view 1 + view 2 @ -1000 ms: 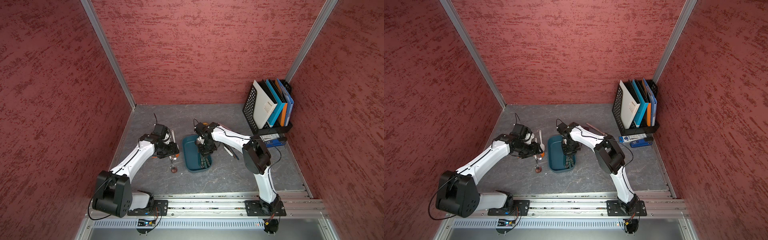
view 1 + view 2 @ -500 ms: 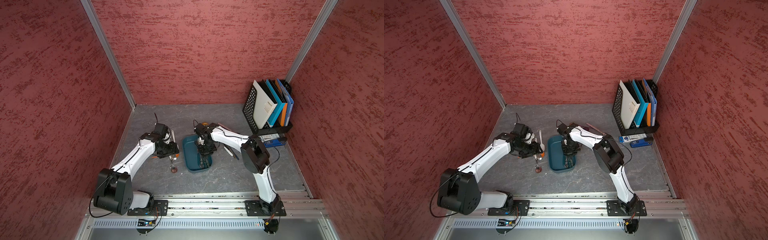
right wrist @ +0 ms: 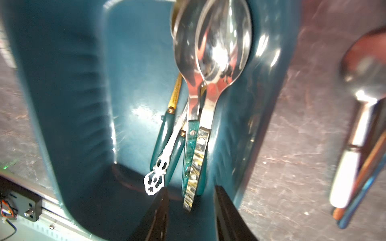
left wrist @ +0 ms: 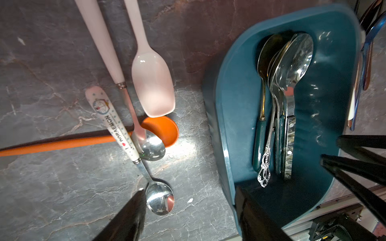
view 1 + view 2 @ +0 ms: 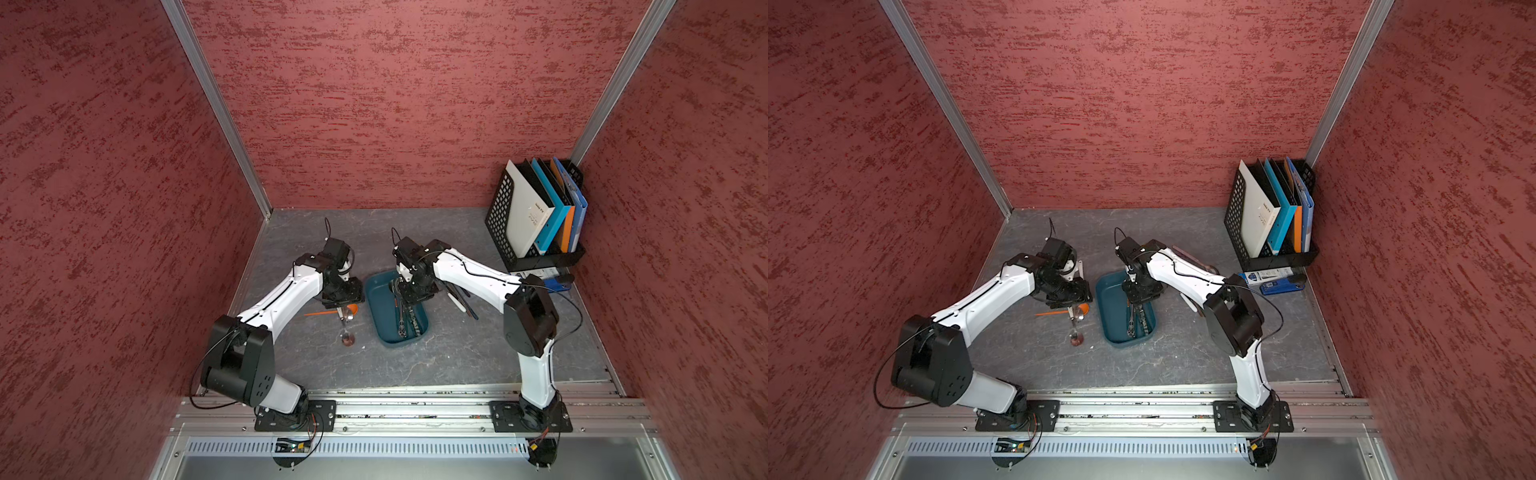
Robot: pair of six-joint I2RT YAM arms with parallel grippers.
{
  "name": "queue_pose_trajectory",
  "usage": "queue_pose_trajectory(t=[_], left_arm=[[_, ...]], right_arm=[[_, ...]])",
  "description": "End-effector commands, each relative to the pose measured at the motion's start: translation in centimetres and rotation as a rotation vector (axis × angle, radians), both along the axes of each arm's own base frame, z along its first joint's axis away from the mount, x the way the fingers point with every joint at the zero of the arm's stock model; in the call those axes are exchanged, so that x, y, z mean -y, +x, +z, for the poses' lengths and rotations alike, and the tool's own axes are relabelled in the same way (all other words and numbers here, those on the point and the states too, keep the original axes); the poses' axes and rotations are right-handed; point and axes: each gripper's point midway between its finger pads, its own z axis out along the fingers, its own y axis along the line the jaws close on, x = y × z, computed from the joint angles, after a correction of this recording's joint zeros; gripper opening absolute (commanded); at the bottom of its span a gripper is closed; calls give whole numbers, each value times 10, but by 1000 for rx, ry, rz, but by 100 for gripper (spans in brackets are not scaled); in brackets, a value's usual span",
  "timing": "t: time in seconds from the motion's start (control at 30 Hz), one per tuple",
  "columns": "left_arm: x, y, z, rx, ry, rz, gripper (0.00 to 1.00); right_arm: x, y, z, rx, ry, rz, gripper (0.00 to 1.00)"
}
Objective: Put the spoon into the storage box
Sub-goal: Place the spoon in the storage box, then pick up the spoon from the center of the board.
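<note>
Both top views: right gripper (image 5: 404, 297) over the storage box (image 5: 376, 309). Left wrist: left gripper (image 4: 190, 189) spread, empty, beside a cartoon spoon (image 4: 117, 129) on the bench (image 4: 52, 187). Right wrist: right gripper parted astride a marbled spoon (image 3: 197, 162) inside the storage box.

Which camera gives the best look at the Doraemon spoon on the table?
The left wrist view: the Doraemon spoon lies close up, lettering readable. In both top views the spoon is a small sliver beside the storage box. The right wrist view misses it.
</note>
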Motion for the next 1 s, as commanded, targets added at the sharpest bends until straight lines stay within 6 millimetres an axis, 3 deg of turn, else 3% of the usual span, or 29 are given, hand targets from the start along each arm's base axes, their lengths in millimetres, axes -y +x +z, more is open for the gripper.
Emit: queue_pose_trajectory(t=[0.0,0.13,0.47,0.7,0.97], left_arm=[[10,2,-2,-18,35,-26,71],[25,3,-10,-46,59,-55,71],[44,8,-22,-87,96,-79,71],[48,10,-32,-120,118,-87,70],[47,9,-36,-137,131,-87,69]], right_arm=[[9,18,39,141,6,64,39],[34,29,46,171,-8,99,41],[100,53,-3,126,-74,61,44],[118,55,-44,61,-126,63,44],[124,55,-65,35,-136,41,44]])
